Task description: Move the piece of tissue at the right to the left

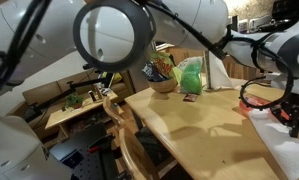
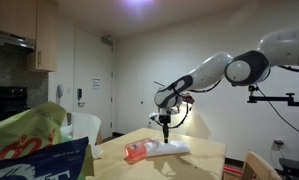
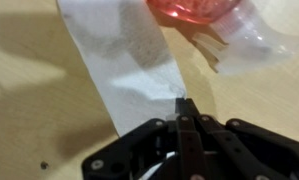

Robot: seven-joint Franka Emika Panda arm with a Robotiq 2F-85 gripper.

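Observation:
A long white piece of tissue [image 3: 119, 70] is partly lifted off the wooden table, running from the top of the wrist view down toward my fingers. My gripper [image 3: 182, 102] is shut, its tips over the tissue's right edge, which is pinched between them. In an exterior view the gripper [image 2: 166, 127] holds the tissue [image 2: 174, 150] by its edge, pointing straight down.
A red and clear plastic wrapper [image 3: 204, 15] lies just beside the tissue, also seen as the red wrapper [image 2: 137, 152]. A green bag [image 1: 192, 75] and a bowl [image 1: 164, 85] stand at the far end of the table [image 1: 189, 125]. A wooden chair [image 1: 119, 120] stands alongside.

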